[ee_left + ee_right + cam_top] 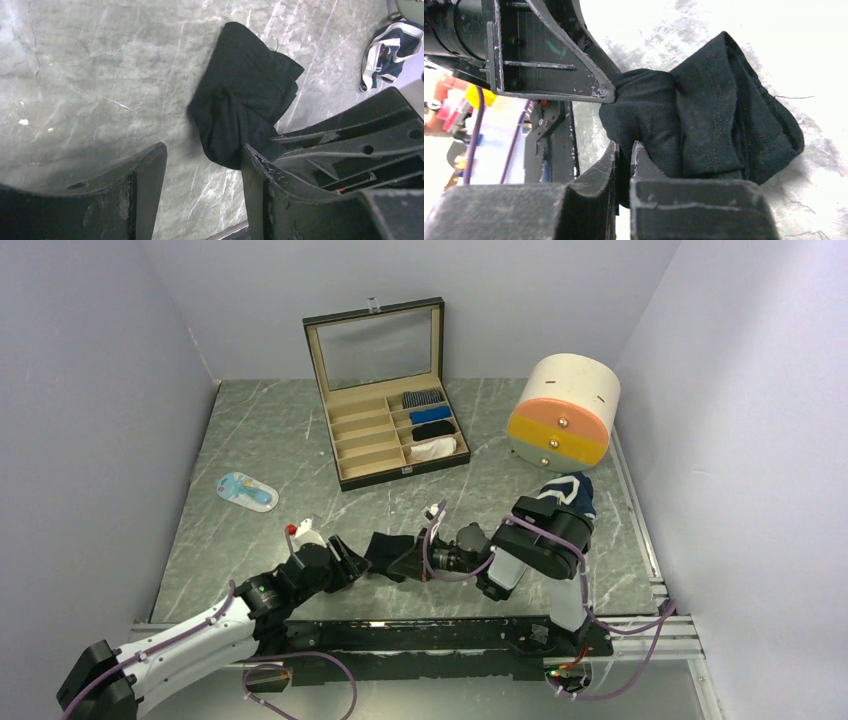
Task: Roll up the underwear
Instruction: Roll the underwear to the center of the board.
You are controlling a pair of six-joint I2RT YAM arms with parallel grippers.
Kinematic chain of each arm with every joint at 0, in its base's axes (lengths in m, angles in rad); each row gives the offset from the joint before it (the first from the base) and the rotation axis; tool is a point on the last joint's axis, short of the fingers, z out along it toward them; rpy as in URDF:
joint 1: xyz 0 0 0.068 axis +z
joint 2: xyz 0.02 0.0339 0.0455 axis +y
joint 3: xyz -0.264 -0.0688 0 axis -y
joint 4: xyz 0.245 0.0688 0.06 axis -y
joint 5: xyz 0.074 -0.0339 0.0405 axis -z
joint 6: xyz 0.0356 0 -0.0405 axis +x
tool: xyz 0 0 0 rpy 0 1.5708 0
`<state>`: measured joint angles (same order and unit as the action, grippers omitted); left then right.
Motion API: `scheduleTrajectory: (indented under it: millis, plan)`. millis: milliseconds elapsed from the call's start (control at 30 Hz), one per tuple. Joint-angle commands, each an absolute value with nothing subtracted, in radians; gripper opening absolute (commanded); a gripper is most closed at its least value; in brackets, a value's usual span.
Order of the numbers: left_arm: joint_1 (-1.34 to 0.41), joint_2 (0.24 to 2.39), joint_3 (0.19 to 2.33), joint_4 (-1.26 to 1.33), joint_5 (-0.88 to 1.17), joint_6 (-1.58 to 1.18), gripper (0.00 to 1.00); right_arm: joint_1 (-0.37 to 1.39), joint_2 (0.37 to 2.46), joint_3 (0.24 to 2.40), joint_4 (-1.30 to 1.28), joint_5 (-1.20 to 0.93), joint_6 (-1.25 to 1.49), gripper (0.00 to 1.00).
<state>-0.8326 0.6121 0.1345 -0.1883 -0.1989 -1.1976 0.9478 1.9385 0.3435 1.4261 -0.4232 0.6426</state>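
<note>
seeing black underwear (383, 550) bunching soft and creased at the near middle of the veined grey table (280, 440), with slab stretching left and far towards the compartment box (345, 455). keeping left gripper (204, 150) spread wide, one finger touching the cloth's edge. clamping right gripper (624, 150) onto the black underwear from the right. noting navy underwear (387, 55), white-trimmed, heaping at the right just near of the round drawer unit (563, 410).
</note>
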Motion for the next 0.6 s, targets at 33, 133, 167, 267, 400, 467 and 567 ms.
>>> scheduleTrajectory:
  millis: [33,133,167,267,400,467,567]
  plan:
    - [-0.833,0.621,0.141,-0.127,-0.155,-1.079,0.61,0.919,2.0,0.314,1.341,-0.489,0.767,0.0]
    - [-0.834,0.632,0.143,-0.078,-0.125,-1.063,0.63,0.912,2.005,0.316,1.328,-0.488,0.78,0.0]
    - [-0.833,0.635,0.144,-0.072,-0.12,-1.063,0.64,0.909,2.008,0.313,1.332,-0.489,0.79,0.0]
    - [-0.834,0.633,0.152,-0.05,-0.111,-1.051,0.66,0.901,2.022,0.31,1.35,-0.498,0.823,0.0]
    - [-0.834,0.623,0.157,-0.024,-0.1,-1.025,0.69,0.895,2.041,0.311,1.356,-0.499,0.857,0.0]
    - [-0.834,0.626,0.149,-0.008,-0.097,-1.008,0.7,0.89,2.048,0.31,1.369,-0.501,0.885,0.0]
    - [-0.833,0.65,0.145,0.034,-0.122,-0.998,0.71,0.887,2.042,0.307,1.366,-0.494,0.916,0.0]
